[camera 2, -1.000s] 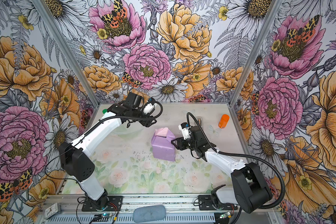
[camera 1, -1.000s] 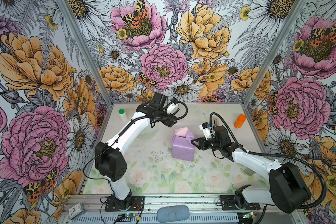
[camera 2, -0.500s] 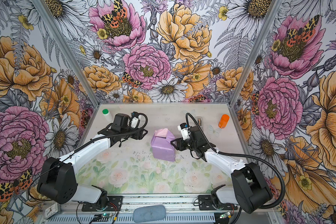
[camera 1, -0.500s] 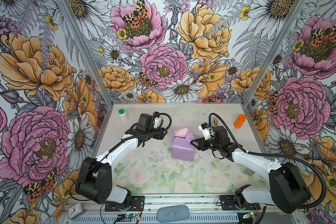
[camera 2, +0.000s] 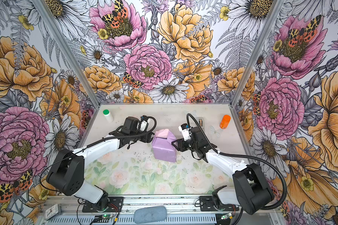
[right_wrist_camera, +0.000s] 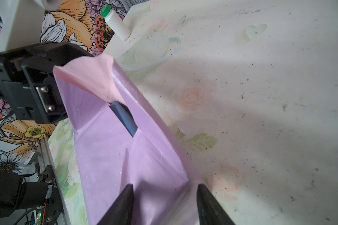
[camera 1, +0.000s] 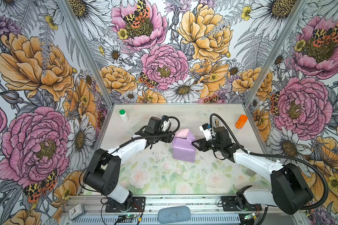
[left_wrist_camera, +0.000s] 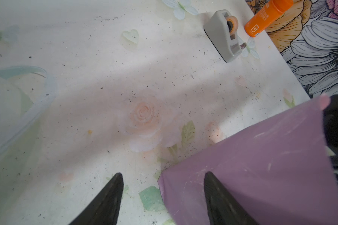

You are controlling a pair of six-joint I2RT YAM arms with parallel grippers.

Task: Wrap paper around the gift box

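The gift box stands mid-table, almost wholly covered by the lilac paper (camera 1: 183,148) (camera 2: 164,148). Only a navy strip of the gift box (right_wrist_camera: 123,117) shows through a gap in the folds. A pale-pink flap (camera 1: 182,133) sticks up at its far end. My left gripper (camera 1: 169,138) (left_wrist_camera: 162,174) is open at the box's left side, with one fingertip (left_wrist_camera: 213,187) over the paper and the other over the table. My right gripper (camera 1: 195,143) (right_wrist_camera: 165,186) is open against the right side, its fingers astride a folded paper corner.
A white bottle with a green cap (camera 1: 123,115) stands at the back left. An orange bottle (camera 1: 241,121) stands at the back right, and a grey tape dispenser (left_wrist_camera: 224,35) sits near it. A clear plastic dish (left_wrist_camera: 27,109) lies behind the left gripper.
The left arm has swung down and forward from the back of the table, bringing its gripper to the box's left side. The right arm and the box have stayed put.
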